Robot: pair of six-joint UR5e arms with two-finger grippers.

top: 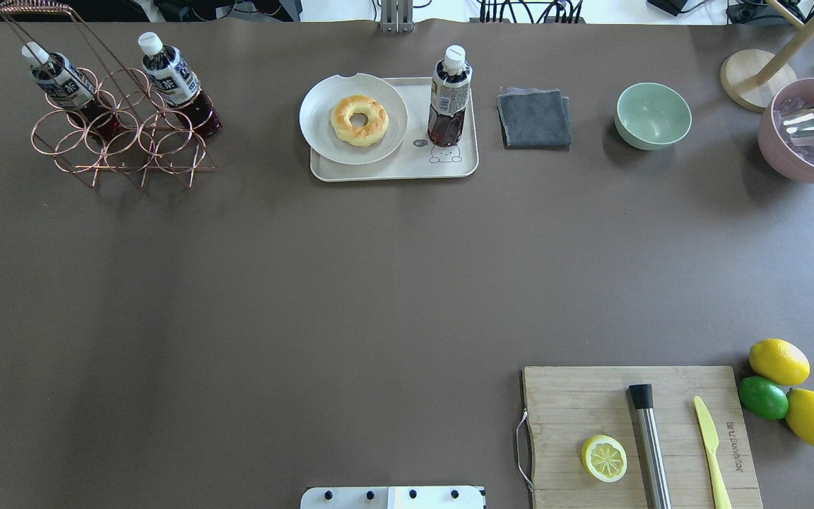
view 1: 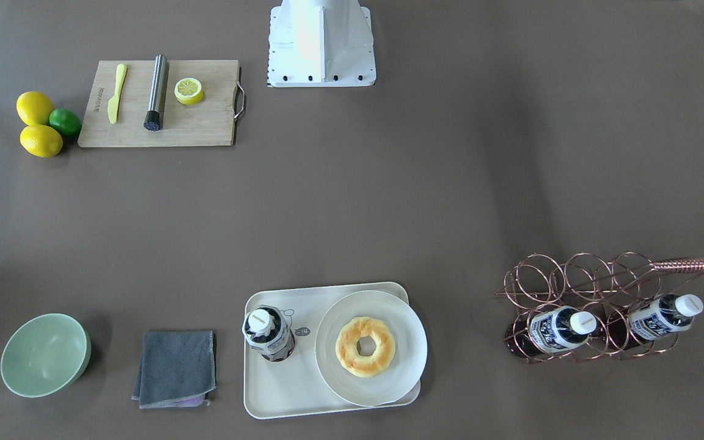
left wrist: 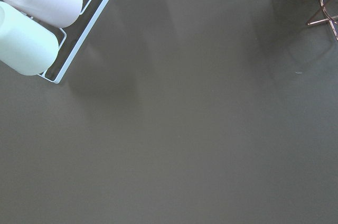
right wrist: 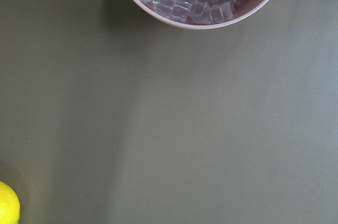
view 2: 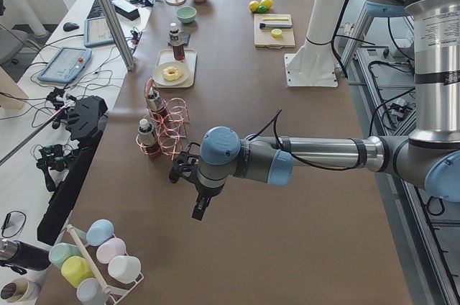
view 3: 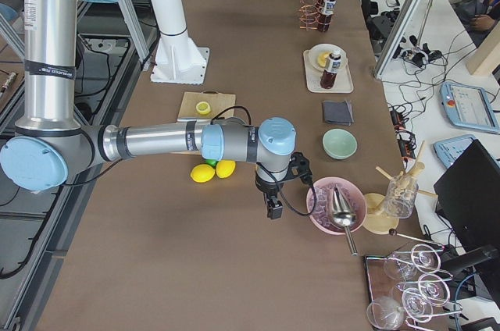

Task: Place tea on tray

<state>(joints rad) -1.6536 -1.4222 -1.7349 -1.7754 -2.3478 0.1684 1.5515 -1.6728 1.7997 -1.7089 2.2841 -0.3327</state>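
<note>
tea (top: 448, 99) on tray (top: 393, 171); left hand (view 2: 198, 211), side-view only, unclear.

My overhead looks forward-down from behind the base (top: 393, 498) | front camera faces it back, steep | both share tray (top: 387, 172) | end cameras look along tabletop (view 2: 316, 197), far | wrist cameras close, straight down.
</note>
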